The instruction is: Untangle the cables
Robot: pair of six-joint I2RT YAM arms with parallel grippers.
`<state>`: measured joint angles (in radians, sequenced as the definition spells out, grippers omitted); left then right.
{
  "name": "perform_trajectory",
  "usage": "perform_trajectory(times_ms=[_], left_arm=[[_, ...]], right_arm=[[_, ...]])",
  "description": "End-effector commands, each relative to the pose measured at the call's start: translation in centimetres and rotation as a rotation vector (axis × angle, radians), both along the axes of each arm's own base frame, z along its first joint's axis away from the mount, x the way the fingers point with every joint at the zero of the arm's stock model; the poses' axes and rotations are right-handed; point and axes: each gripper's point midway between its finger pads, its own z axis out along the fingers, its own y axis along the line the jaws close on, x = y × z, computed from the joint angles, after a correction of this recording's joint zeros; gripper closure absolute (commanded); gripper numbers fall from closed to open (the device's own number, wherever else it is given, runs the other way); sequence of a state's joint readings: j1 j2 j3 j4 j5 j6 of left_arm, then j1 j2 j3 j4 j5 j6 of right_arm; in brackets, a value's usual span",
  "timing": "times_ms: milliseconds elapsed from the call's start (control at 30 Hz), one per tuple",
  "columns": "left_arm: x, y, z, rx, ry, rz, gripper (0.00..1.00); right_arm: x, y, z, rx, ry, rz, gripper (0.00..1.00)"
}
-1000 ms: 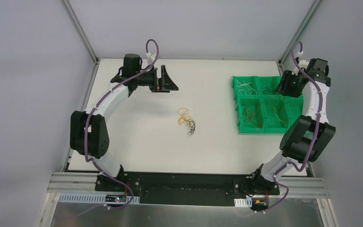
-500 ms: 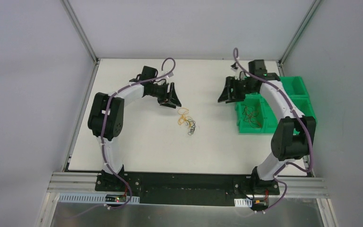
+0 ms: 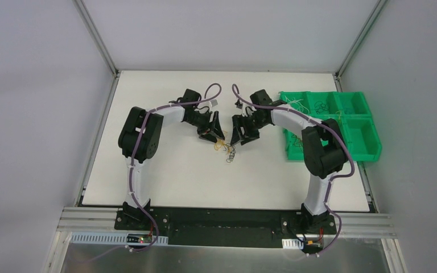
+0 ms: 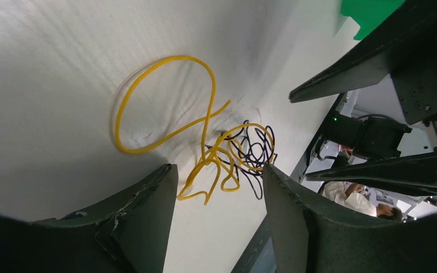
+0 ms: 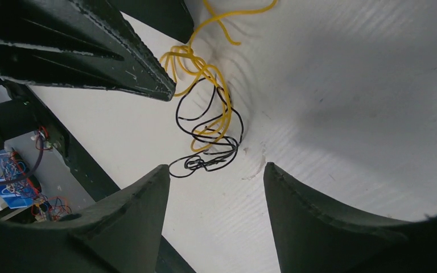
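Note:
A small tangle of cables (image 3: 226, 149), yellow wire knotted with black-purple wire, lies on the white table between my two grippers. In the left wrist view the yellow wire (image 4: 205, 142) and the black-purple wire (image 4: 256, 153) lie just ahead of my open left gripper (image 4: 219, 176), whose jaws stand apart with nothing between them. In the right wrist view the same tangle (image 5: 207, 131) lies ahead of my open, empty right gripper (image 5: 216, 173). From above, the left gripper (image 3: 215, 134) is just left of the tangle and the right gripper (image 3: 240, 136) just right of it.
A green bin tray (image 3: 370, 149) with several compartments stands at the right, with thin wires in some. The right arm (image 3: 296, 116) crosses its left part. The table's back edge and frame posts lie behind.
Both arms have swung inward to the table's middle. The right gripper has left the green tray and the left gripper has come down; both now flank the tangle.

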<state>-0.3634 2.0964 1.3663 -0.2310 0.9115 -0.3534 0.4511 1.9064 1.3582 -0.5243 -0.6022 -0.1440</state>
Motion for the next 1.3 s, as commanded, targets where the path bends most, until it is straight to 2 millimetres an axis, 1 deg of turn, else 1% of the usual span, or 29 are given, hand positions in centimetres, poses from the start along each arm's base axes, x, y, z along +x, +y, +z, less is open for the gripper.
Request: perform_trajectory(times_ms=[0,67,133,233,300,367,467,500,633,667,767,833,933,1000,1067,1167,1233,1267], left_arm=[[-1.3,-1.2,-0.8,-0.012,0.069,-0.013,0.44],[-1.3,-1.2,-1.5,-0.003,0.086,-0.004,0.48],[-1.4,-1.0,-2.1,0.007,0.104,0.006,0.57],[-1.2,-0.8,-2.4,0.008,0.131,0.032,0.74],[-0.9,-0.4,-2.2,0.002,0.136,0.058,0.85],[-0.6,0.1,-2.1,-0.001,0.138,0.080,0.99],[-0.2,1.0,-1.8,-0.003,0.135,0.104,1.00],[-0.1,1.3,-1.6,-0.005,0.133,0.111,1.00],[0.5,2.9,-0.9,-0.009,0.117,0.152,1.00],[0.9,3.6,-0.4,-0.013,0.106,0.170,1.00],[1.9,6.4,0.6,-0.014,0.075,0.233,1.00],[2.5,9.1,1.2,-0.006,0.052,0.291,1.00],[2.9,13.7,1.3,0.031,0.037,0.384,1.00],[3.0,17.0,0.9,0.060,0.040,0.451,1.00],[2.8,19.4,0.5,0.078,0.058,0.503,1.00],[2.4,21.5,0.2,0.094,0.067,0.540,1.00],[2.2,22.0,0.4,0.101,0.050,0.540,1.00],[2.2,21.9,0.7,0.089,0.041,0.532,1.00]], right_arm=[[-0.3,0.3,-1.2,-0.020,-0.015,-0.005,0.35],[-1.2,0.4,-1.9,-0.032,-0.001,0.013,0.34],[-2.1,0.6,-2.7,-0.057,0.003,0.039,0.34],[-2.6,0.6,-3.5,-0.090,-0.011,0.054,0.35],[-3.1,0.6,-3.9,-0.104,-0.009,0.067,0.40],[-3.7,0.2,-4.6,-0.132,-0.012,0.077,0.46],[-3.9,-0.1,-5.0,-0.159,-0.003,0.065,0.59],[-3.8,-0.2,-5.0,-0.172,-0.008,0.062,0.66],[-3.1,-1.5,-4.8,-0.254,-0.038,0.078,0.95],[-3.1,-2.0,-4.8,-0.279,-0.045,0.089,1.00],[-3.0,-4.3,-4.4,-0.346,-0.057,0.097,1.00],[-3.0,-6.5,-3.9,-0.382,-0.048,0.079,1.00],[-3.0,-9.9,-3.3,-0.428,-0.036,0.047,1.00],[-3.3,-12.0,-3.1,-0.452,-0.026,0.034,1.00],[-3.5,-13.4,-2.9,-0.463,-0.023,0.024,1.00],[-3.3,-14.2,-1.7,-0.434,-0.033,-0.002,1.00],[-2.7,-14.0,-0.1,-0.389,-0.062,-0.026,1.00],[-2.5,-13.6,1.0,-0.343,-0.072,-0.036,1.00]])
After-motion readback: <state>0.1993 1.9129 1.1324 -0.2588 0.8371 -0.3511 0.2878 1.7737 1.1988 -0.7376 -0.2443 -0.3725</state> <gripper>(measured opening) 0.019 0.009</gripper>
